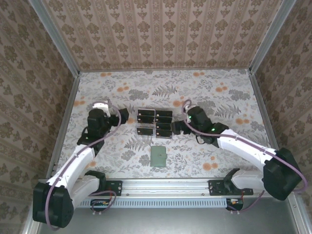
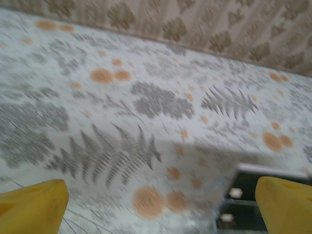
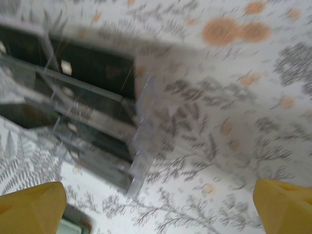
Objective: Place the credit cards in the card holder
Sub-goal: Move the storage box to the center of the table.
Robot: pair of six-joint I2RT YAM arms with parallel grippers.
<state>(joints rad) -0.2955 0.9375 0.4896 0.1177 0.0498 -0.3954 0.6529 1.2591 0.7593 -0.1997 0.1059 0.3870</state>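
Card holder lies flat on the table nearest the arm bases, apparently empty; no card looks loaded yet. Beyond it, the credit cards sit in the clear tray's compartments, all left to move. Left gripper and right gripper flank the tray, both spread wide, grasping nothing.

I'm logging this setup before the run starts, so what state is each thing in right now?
Tray: sitting level on the table, all but one compartment filled.
Cards: lying in the tray's compartments.
Card holder: flat on the table, nearer than the tray and apart from it.
Left arm: jaws open, empty.
Right arm: jaws open, empty.
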